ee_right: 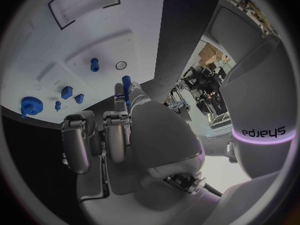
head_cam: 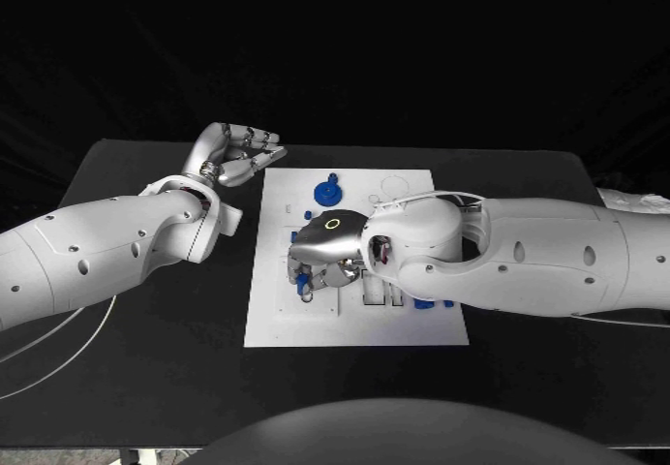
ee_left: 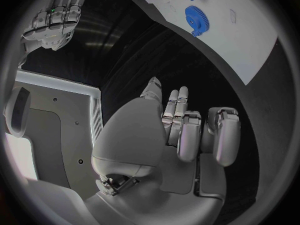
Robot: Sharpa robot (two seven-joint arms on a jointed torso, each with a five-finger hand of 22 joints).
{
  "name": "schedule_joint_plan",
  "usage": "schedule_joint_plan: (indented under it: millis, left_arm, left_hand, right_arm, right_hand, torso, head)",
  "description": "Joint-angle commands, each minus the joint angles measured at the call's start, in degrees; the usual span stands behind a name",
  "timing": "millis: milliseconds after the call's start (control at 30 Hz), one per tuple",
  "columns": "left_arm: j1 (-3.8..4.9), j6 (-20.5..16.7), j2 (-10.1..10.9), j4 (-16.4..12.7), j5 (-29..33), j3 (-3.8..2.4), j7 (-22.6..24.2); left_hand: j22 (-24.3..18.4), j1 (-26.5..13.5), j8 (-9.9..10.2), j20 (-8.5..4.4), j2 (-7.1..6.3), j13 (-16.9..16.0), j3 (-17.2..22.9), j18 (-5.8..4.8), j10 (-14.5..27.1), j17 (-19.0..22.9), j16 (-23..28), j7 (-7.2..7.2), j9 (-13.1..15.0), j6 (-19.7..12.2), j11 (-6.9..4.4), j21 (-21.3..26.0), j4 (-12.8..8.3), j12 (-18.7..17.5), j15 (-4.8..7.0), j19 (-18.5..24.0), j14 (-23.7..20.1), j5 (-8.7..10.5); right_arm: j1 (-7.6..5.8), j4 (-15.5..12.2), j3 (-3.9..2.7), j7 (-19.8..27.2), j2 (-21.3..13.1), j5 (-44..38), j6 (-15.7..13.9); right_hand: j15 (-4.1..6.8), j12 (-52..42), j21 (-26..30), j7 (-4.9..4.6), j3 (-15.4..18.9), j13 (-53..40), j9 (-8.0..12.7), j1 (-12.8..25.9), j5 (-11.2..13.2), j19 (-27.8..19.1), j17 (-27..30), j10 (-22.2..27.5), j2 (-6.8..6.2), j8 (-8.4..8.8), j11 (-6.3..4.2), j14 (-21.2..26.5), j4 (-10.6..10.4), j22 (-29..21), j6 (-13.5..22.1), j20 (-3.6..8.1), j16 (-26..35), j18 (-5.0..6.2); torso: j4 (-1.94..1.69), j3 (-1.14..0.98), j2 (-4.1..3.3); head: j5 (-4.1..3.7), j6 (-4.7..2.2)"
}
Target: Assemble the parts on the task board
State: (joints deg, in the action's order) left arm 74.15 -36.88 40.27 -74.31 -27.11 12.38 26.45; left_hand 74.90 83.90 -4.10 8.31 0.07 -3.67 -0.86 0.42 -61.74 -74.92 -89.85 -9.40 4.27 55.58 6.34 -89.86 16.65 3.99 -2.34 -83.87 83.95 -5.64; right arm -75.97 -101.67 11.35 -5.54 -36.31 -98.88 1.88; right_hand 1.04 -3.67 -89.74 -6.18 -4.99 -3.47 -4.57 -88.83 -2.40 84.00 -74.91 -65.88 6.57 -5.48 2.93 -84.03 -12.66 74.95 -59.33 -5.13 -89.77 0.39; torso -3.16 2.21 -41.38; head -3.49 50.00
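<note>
- The black table [head_cam: 167, 368] is being covered by a dark cloth, and darkness is being shown all round it in the head view.
- The white task board [head_cam: 356, 325] is being kept at the middle of the table, its long sides running away from the robot.
- The right hand [head_cam: 328, 254] is being held over the board's middle; a small blue peg [ee_right: 125, 81] is being pinched at its fingertips, above the board's face.
- The left hand [head_cam: 240, 150] is being held off the board, over the table beside its far left corner, fingers curled in on nothing.
- A blue gear [head_cam: 329, 190] is being left lying near the board's far edge.
- Small blue parts [ee_right: 67, 91] are being left scattered on the board beside the gear.
</note>
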Motion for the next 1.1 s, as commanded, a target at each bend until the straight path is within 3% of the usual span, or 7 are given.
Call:
schedule_joint_plan:
  millis: [33,233,367,633,833,1000,1100]
  left_arm:
    - [0.01,0.7,0.0,-0.2,-0.3,-0.04,0.7]
    - [0.02,0.6,0.2,-0.3,-0.6,-0.05,0.6]
    - [0.02,0.6,0.2,-0.3,-0.8,-0.05,0.7]
    - [0.02,0.5,0.3,-0.4,-0.9,-0.05,0.7]
    - [0.02,0.4,0.3,-0.4,-0.9,-0.05,0.8]
    - [0.02,0.4,0.3,-0.3,-0.9,-0.05,0.8]
    - [0.02,0.4,0.3,-0.3,-0.9,-0.05,0.8]
  left_hand:
    - [15.1,0.0,0.2,0.0,0.38,0.0,-0.3,-0.42,-0.4,-15.1,-0.1,0.09,-0.1,0.5,-0.04,-0.1,0.0,0.1,-0.01,-6.1,6.1,-0.3]
    - [15.1,0.0,0.2,0.0,0.38,0.0,-0.3,-0.42,-0.4,-15.1,-0.1,0.09,-0.1,0.5,-0.04,-0.1,0.0,0.1,-0.01,-6.1,6.1,-0.3]
    - [15.1,0.0,0.2,0.0,0.38,0.0,-0.3,-0.42,-0.4,-15.1,-0.1,0.09,-0.1,0.5,-0.04,-0.1,0.0,0.1,-0.01,-6.1,6.1,-0.3]
    - [15.1,0.1,0.2,-0.01,0.47,0.0,-0.3,-0.42,-0.4,-15.1,-0.1,0.09,-0.1,0.5,-0.04,-0.1,0.0,0.1,-0.01,-6.1,6.1,-0.31]
    - [15.1,0.1,0.2,-0.01,0.51,0.0,-0.4,-0.42,-0.4,-15.1,-0.1,0.09,-0.1,0.5,-0.04,-0.1,0.0,0.1,-0.01,-6.1,6.1,-0.32]
    - [15.1,0.1,0.2,-0.01,0.51,0.0,-0.4,-0.42,-0.4,-15.1,-0.1,0.09,-0.1,0.5,-0.04,-0.1,0.0,0.1,-0.01,-6.1,6.1,-0.32]
    - [15.1,0.1,0.2,-0.01,0.51,0.0,-0.4,-0.42,-0.4,-15.1,-0.1,0.09,-0.1,0.5,-0.04,-0.1,0.0,0.1,-0.01,-6.1,6.1,-0.32]
  right_arm:
    - [0.16,0.1,-0.02,1.1,0.4,-4.4,2.6]
    - [0.44,0.7,-0.02,1.2,1.3,-5.2,2.5]
    - [0.5,1.0,-0.01,0.9,1.7,-5.3,3.2]
    - [0.69,1.2,0.0,-0.2,1.9,-5.4,4.8]
    - [0.92,1.5,0.02,-0.6,1.9,-5.4,5.8]
    - [1.09,1.8,0.02,-0.6,2.1,-5.4,5.9]
    - [1.24,2.0,0.03,-0.6,2.2,-5.4,6.0]
  right_hand:
    - [0.24,0.3,-0.3,0.57,-0.2,0.0,-0.1,-0.6,-0.3,6.0,-15.1,0.4,0.07,0.0,0.12,-6.0,-0.1,15.1,-0.4,0.23,-0.2,-0.39]
    - [0.25,0.3,-0.3,0.6,-0.3,0.0,-0.1,-0.7,-0.3,6.0,-15.1,0.5,0.05,0.04,0.07,-6.0,0.0,15.1,-0.3,0.23,-0.2,-0.39]
    - [0.26,0.3,-0.3,0.59,-0.3,0.0,0.0,-0.7,-0.3,6.0,-15.1,0.6,0.07,0.07,0.07,-6.0,-0.1,15.1,-0.3,0.24,-0.2,-0.39]
    - [0.27,0.3,-0.3,0.54,-0.4,0.0,0.0,-0.6,-0.3,6.0,-15.1,0.7,0.07,0.2,0.11,-6.0,-0.2,15.1,-0.1,0.24,-0.2,-0.39]
    - [0.26,0.3,-0.3,0.5,-0.4,0.0,0.1,-0.6,-0.3,6.0,-15.1,1.0,0.0,0.35,0.14,-6.0,-0.3,15.1,0.0,0.24,-0.2,-0.39]
    - [0.25,0.3,-0.3,0.49,-0.4,0.0,0.1,-0.6,-0.3,6.0,-15.1,1.0,0.01,0.37,0.15,-6.0,-0.3,15.1,0.1,0.24,-0.2,-0.39]
    - [0.25,0.3,-0.3,0.49,-0.4,0.0,0.1,-0.6,-0.3,6.0,-15.1,1.0,0.01,0.37,0.15,-6.0,-0.3,15.1,0.1,0.24,-0.2,-0.39]
  torso:
    - [-0.02,0.0,0.01]
    - [0.15,0.01,0.03]
    - [-0.05,0.03,0.04]
    - [0.12,0.01,0.05]
    - [-0.05,-0.03,-0.03]
    - [0.05,-0.09,0.01]
    - [0.02,0.0,0.0]
  head:
    - [0.01,0.0]
    - [0.08,0.0]
    - [-0.14,0.0]
    - [-0.02,0.0]
    - [-0.35,0.0]
    - [-0.37,0.0]
    - [-0.46,0.0]
